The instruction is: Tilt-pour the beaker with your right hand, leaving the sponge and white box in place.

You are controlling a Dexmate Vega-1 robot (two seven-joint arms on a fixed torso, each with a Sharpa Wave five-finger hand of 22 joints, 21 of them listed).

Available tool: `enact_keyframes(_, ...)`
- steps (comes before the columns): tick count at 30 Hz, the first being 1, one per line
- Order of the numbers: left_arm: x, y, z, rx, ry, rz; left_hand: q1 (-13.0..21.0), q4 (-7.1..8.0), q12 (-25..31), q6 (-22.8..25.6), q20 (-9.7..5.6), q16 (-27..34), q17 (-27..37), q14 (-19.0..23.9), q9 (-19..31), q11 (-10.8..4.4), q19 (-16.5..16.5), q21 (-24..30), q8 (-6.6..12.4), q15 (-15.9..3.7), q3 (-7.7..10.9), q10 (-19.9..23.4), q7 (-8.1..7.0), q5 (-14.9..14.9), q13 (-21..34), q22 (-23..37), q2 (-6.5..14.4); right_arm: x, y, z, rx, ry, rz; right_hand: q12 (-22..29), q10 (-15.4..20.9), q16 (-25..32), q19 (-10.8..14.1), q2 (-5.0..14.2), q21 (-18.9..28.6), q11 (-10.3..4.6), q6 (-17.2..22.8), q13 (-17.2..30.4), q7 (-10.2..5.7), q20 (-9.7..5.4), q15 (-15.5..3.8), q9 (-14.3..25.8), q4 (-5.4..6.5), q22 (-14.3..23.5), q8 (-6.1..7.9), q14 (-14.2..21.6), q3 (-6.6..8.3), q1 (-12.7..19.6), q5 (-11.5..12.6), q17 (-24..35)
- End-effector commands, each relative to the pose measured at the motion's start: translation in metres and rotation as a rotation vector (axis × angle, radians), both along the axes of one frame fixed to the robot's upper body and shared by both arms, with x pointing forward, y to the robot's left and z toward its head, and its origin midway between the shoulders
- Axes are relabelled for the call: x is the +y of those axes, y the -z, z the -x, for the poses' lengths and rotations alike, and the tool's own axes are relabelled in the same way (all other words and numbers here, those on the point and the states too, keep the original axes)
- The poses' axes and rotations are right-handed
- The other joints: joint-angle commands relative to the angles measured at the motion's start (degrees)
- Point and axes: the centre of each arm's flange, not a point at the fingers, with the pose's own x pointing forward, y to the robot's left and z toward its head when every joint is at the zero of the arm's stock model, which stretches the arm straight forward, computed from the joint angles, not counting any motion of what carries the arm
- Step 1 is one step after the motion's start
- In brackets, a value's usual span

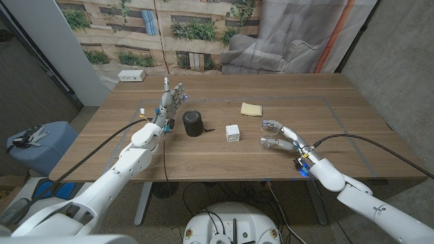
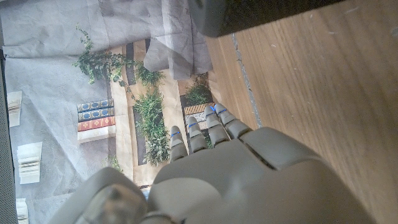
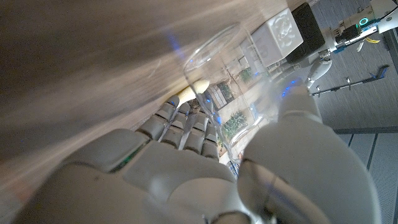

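Three things lie near the right hand (image 1: 283, 137) in the head view, right of centre: beaker (image 1: 271, 126), white box (image 1: 232, 132) and sponge (image 1: 251, 108); beaker clear, hard to make out, between the fingers of that hand, so gripped; probably light, stiff, slick and breakable, so best taken round the wall with a firm, even hold, not by the rim; box just left of the hand, sponge above it in the frame, both apart from the hand and close enough to be knocked in a careless tilt; black cylinder (image 1: 193, 123) left of centre, with the left hand (image 1: 171, 100) just beside it, fingers apart and pointing up, holding nothing; small white unit (image 1: 131, 76) at the table's (image 1: 203, 163) upper left edge, well out of the way.

In the left wrist view, left hand (image 2: 224, 168) seen from its palm side, fingers straight and empty; dark object at upper right, most likely the cylinder.

In the right wrist view, right hand (image 3: 205, 168) wrapped round the beaker (image 3: 230, 74), thumb on one side and fingers on the other; open rim towards the box (image 3: 278, 32), which stands close by; contents not to be told.
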Motion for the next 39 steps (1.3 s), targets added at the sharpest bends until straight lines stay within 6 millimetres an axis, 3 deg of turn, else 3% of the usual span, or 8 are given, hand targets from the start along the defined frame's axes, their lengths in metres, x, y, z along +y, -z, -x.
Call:
enact_keyframes(1, 0.0, 0.0, 0.0, 0.0, 0.0, 0.0, 0.1, 0.01, 0.3, 0.0, -0.58, 0.3, 0.3, 0.3, 0.2, 0.02, 0.4, 0.4, 0.21, 0.02, -0.44, 0.6, -0.55, 0.2, 0.2, 0.2, 1.4, -0.0004, 0.0003, 0.0006, -0.005, 0.014, -0.017, 0.5, 1.9, 0.5, 1.1, 0.53, -0.1, -0.38, 1.7, 0.0, -0.15, -1.51, -5.26, 0.1, 0.25, 0.2, 0.84, 1.0, 0.11, 0.7, -0.4, 0.3)
enact_keyframes(12, 0.0, 0.0, 0.0, 0.0, 0.0, 0.0, 0.1, 0.01, 0.3, 0.0, -0.57, 0.3, 0.3, 0.3, 0.2, 0.02, 0.3, 0.4, 0.22, 0.01, -0.44, 0.5, -0.6, 0.2, 0.2, 0.2, 1.4, -0.0006, -0.0005, -0.0009, 0.006, 0.016, -0.035, 1.0, 6.0, 1.6, 2.4, 1.52, -0.2, -1.04, 7.3, 0.3, -2.26, -1.64, -5.86, 0.1, 0.19, 0.2, 3.34, 3.1, 0.4, 1.7, -1.0, 0.7)
enact_keyframes(18, 0.0, -0.0001, 0.0, 0.0, 0.0, 0.0, 0.1, 0.01, 0.3, 0.0, -0.54, 0.3, 0.3, 0.3, 0.2, 0.03, 0.4, 0.4, 0.23, 0.07, -0.44, 0.6, -0.57, 0.2, 0.2, 0.2, 1.4, -0.0003, -0.0014, -0.0021, 0.007, 0.014, -0.035, 1.2, 8.2, 2.1, 3.0, 1.82, -0.2, -2.65, 10.3, 0.6, -3.19, -1.77, -6.16, 0.1, 0.02, 0.2, 4.75, 3.9, 0.49, 2.4, -1.4, 0.9)
enact_keyframes(36, 0.0, -0.0001, 0.0001, 0.0, 0.0, 0.0, 0.1, 0.02, 0.3, 0.0, -0.55, 0.3, 0.3, 0.3, 0.2, -0.08, 0.4, 0.4, 0.22, 0.03, -0.44, 0.5, -0.56, 0.2, 0.2, 0.2, 1.4, -0.0031, -0.0056, 0.0032, 0.028, 0.016, -0.089, 1.5, 11.7, 3.2, 3.3, 2.94, -0.4, -3.78, 13.8, 1.3, -4.34, -1.16, -7.25, 0.3, 0.0, 0.3, 6.83, 5.0, 0.78, 3.6, -2.4, 1.4)
enact_keyframes(39, 0.0, 0.0, 0.0001, 0.0, 0.0, 0.0, 0.1, 0.02, 0.3, 0.0, -0.56, 0.3, 0.3, 0.3, 0.2, 0.04, 0.4, 0.4, 0.22, 0.1, -0.45, 0.6, -0.51, 0.2, 0.2, 0.2, 1.4, -0.0037, -0.0057, 0.0036, 0.032, 0.016, -0.096, 1.8, 12.8, 3.5, 3.4, 3.09, -0.4, -3.86, 15.0, 1.7, -4.64, -0.99, -7.4, 0.6, -0.09, 0.3, 7.68, 5.4, 0.82, 4.0, -2.7, 1.6)
